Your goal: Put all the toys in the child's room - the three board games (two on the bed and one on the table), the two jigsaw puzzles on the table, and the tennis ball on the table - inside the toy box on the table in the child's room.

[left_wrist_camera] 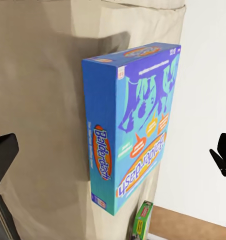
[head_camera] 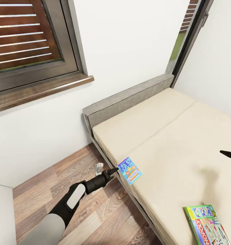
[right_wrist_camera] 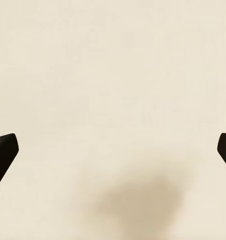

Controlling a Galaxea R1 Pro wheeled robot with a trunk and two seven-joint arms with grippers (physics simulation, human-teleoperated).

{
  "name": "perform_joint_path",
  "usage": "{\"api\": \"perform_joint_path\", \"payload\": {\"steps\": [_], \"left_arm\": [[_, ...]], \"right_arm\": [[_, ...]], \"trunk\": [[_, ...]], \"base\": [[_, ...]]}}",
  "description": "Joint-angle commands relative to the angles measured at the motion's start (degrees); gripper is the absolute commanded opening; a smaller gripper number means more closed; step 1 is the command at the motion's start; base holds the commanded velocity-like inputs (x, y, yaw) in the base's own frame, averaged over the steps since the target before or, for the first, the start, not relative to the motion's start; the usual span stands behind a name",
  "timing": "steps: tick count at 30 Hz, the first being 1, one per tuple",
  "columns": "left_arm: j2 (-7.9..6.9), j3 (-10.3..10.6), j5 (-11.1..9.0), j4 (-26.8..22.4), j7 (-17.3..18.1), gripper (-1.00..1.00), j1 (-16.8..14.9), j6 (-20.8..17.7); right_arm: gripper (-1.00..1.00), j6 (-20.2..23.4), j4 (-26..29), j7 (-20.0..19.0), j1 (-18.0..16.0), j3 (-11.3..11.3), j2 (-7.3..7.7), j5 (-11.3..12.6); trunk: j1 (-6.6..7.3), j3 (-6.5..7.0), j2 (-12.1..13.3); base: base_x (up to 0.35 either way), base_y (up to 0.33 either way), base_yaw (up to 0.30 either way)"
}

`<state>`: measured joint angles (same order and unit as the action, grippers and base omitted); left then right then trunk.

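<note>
A blue board game (head_camera: 129, 170) lies on the beige bed (head_camera: 169, 143), right at its near left edge. My left gripper (head_camera: 114, 169) hovers just beside that edge, pointing at the box. In the left wrist view the blue board game (left_wrist_camera: 130, 130) sits between the widely spread fingertips (left_wrist_camera: 4, 155), untouched. A white-green Monopoly board game (head_camera: 206, 226) rests on the mattress at the lower right, and its end shows as a green Monopoly box (left_wrist_camera: 142, 220) in the left wrist view. My right gripper (head_camera: 227, 153) hangs open above bare mattress (right_wrist_camera: 113, 100).
A grey padded headboard (head_camera: 129, 98) closes the bed's far end against the white wall. A window with brown slats and a wooden sill (head_camera: 44, 88) is at upper left. Wood-plank floor (head_camera: 74, 177) runs along the bed's left side.
</note>
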<state>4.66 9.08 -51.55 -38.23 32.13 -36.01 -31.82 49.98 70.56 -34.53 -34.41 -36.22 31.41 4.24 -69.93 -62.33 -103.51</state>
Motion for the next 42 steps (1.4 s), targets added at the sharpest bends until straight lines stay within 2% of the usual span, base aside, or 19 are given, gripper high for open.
{"api": "perform_joint_path", "payload": {"steps": [1,20,42], "left_arm": [[-0.02,0.0,-0.5,0.0,-0.1,1.0,0.0,-0.4],[-0.08,0.0,-0.5,0.0,0.0,1.0,0.0,-0.4],[-0.09,0.0,-0.5,0.0,0.0,1.0,0.0,-0.4]], "right_arm": [[1.0,0.5,0.1,0.1,0.0,-0.1,-0.02,0.4],[1.0,0.5,0.5,0.1,0.0,-0.1,-0.11,0.4],[1.0,0.5,0.5,0.1,0.0,-0.1,-0.12,0.4]], "trunk": [[0.0,-0.04,0.0],[0.0,-0.04,0.0],[0.0,-0.04,0.0]], "base": [[0.0,0.0,-0.008],[0.0,0.0,-0.006],[0.0,0.0,-0.093]]}}
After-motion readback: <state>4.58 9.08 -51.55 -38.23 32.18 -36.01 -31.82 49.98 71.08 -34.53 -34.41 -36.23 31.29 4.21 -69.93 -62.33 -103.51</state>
